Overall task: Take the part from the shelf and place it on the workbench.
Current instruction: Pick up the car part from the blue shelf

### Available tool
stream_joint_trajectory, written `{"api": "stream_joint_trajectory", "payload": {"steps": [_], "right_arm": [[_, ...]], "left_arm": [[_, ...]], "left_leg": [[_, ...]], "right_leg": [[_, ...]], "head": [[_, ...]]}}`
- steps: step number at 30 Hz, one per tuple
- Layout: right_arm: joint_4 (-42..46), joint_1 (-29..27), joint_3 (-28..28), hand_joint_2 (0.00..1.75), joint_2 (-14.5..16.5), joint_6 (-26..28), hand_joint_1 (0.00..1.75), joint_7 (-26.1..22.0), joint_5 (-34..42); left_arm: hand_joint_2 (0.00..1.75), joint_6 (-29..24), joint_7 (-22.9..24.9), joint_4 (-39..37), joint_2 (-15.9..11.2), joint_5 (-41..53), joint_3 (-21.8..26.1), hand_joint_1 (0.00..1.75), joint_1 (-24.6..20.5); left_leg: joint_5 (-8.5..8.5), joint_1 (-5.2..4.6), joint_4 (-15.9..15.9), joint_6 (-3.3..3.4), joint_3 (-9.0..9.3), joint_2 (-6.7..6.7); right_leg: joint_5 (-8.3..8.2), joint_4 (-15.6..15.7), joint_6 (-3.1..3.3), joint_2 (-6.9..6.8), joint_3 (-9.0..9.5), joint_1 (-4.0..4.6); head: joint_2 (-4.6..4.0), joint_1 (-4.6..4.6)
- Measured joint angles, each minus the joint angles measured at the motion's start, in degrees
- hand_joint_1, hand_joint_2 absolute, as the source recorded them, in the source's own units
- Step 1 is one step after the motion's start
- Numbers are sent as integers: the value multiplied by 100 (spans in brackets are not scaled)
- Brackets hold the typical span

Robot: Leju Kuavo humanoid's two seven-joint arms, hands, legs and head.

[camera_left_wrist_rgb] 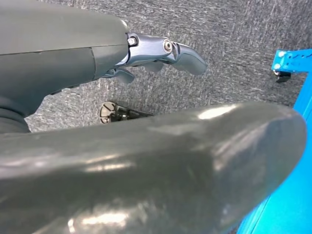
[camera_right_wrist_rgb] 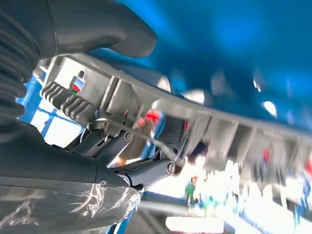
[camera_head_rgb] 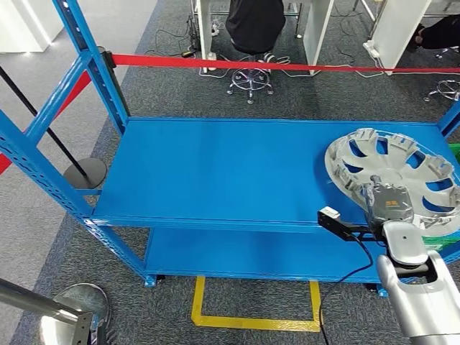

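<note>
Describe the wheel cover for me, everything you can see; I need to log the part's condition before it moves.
The wheel cover is a round silver-grey disc, plastic by its look, with curved spokes and open slots showing the blue behind. It sits at the right end of the blue shelf, its inner ribbed side facing up, its near edge raised. The right hand grips that near rim, thumb on one face and fingers on the other in the right wrist view. No cracks are visible; its far right edge is cut off.

The blue shelf (camera_head_rgb: 217, 169) carries a silver wheel cover (camera_head_rgb: 393, 169) at its right end, tilted, its near edge raised.
</note>
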State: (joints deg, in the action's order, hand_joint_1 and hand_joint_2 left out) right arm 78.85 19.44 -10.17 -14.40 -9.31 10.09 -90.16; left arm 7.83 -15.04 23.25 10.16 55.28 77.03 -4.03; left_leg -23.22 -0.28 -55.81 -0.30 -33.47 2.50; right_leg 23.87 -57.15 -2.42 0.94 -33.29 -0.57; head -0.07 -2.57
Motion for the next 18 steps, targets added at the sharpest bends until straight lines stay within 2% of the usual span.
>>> {"api": "stream_joint_trajectory", "payload": {"steps": [5, 13, 18], "right_arm": [[1066, -226, 151, 175, 69, 97, 175, -3, 2], [1809, -503, 217, 175, 89, 411, 175, 6, 9], [2277, -670, 189, 175, 79, 621, 175, 224, 10]], "left_arm": [[0, 19, -2, 85, 83, -4, 11, 0, 25], [0, 19, -2, 142, 130, -1, 12, 0, 27], [0, 19, -2, 146, 143, 3, 12, 0, 27]], "left_leg": [[1, 2, 0, 2, -18, 16], [-1, -2, 0, 4, -30, 16], [-1, -1, 0, 4, -34, 15]], "right_leg": [[8, 0, 0, -22, -6, 2], [7, 2, -2, -23, -18, -1], [7, 2, -2, -21, -23, -1]], "head": [[0, 1], [0, 1], [0, 0]]}}
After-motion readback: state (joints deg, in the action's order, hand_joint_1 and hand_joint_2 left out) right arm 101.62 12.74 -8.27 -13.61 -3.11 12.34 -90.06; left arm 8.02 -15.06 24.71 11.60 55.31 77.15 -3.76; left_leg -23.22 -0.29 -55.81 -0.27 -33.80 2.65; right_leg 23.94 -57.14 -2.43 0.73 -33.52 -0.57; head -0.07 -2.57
